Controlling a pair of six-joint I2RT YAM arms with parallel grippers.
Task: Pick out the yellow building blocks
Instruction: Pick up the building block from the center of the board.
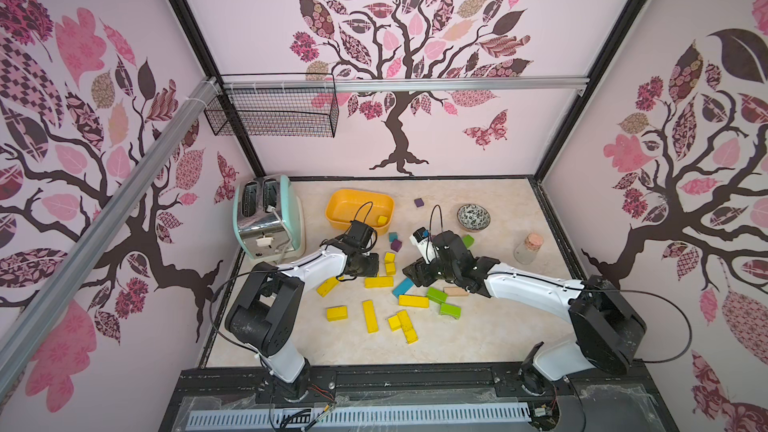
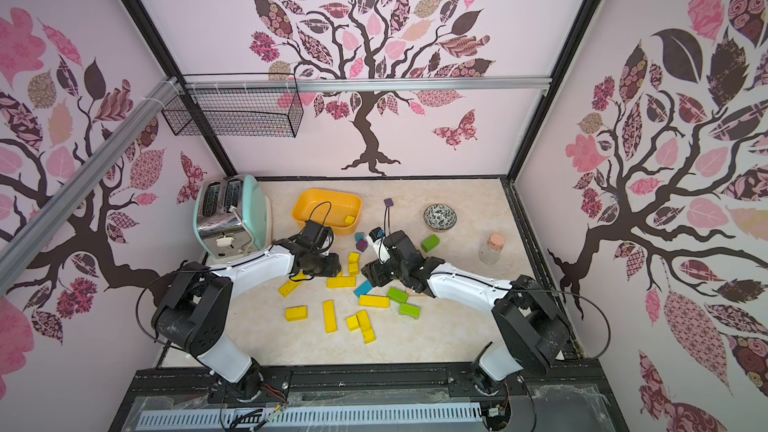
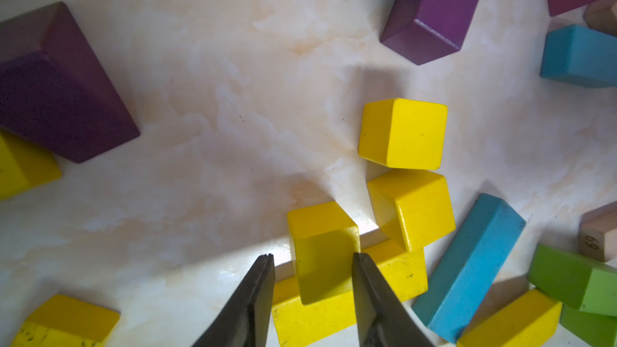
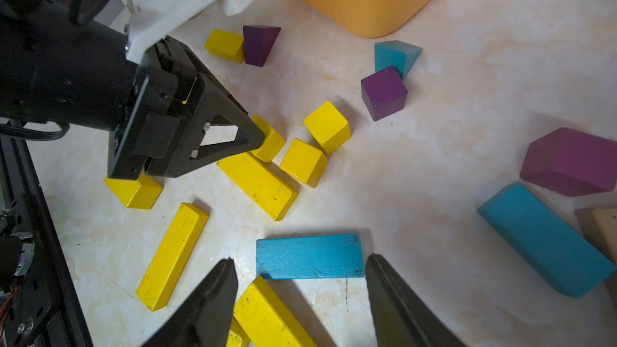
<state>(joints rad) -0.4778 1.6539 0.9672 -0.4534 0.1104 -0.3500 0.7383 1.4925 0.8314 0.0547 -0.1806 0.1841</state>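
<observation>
1. One yellow cube, near the tub on the robot's side, is between the left fingers, still part open; it touches a yellow bar.
2. Grasp is not yet made; next comes closing the fingers, then a straight lift and a carry over the tub's rim, where another cube lies.
3. Right fingers hang half open, empty, above a teal block.
4. Blocks: painted wood, hard, square-edged, scuffed. Tub: smooth plastic. Tabletop: glossy, marble-patterned.
</observation>
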